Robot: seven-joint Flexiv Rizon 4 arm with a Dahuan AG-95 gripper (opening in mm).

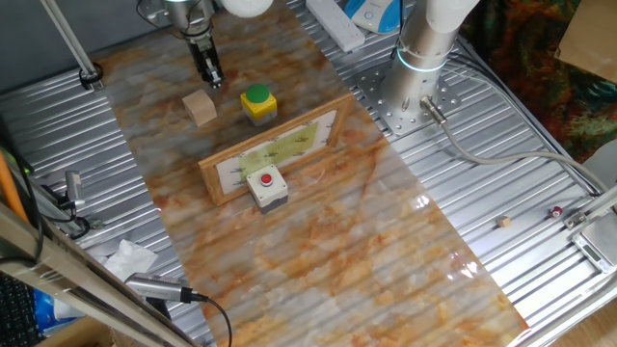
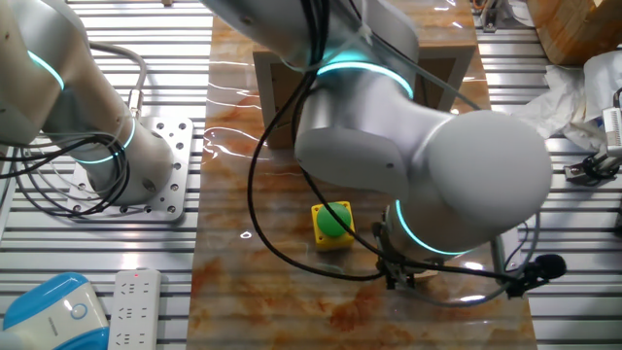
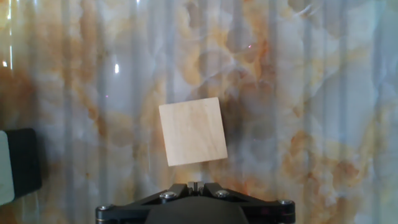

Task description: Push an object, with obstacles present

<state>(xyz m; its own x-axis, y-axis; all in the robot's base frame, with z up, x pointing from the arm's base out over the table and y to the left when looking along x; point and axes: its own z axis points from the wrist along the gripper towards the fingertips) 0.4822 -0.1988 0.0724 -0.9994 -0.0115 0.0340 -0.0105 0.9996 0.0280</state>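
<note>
The light-tan wooden cube sits on the marbled table top, left of the yellow box with green button. My gripper is shut and empty, its tips low just behind the cube. In the hand view the cube lies right ahead of the closed fingertips, with a small gap. The long wooden-framed panel with pale yellow-green face lies in front of both. The grey box with red button stands at the panel's near side. In the other fixed view the arm hides the cube; the yellow box shows.
A dark box edge shows at the hand view's left. Ribbed metal table flanks the marbled mat. The robot base stands back right. A power strip lies at the back. Cables and crumpled paper lie front left.
</note>
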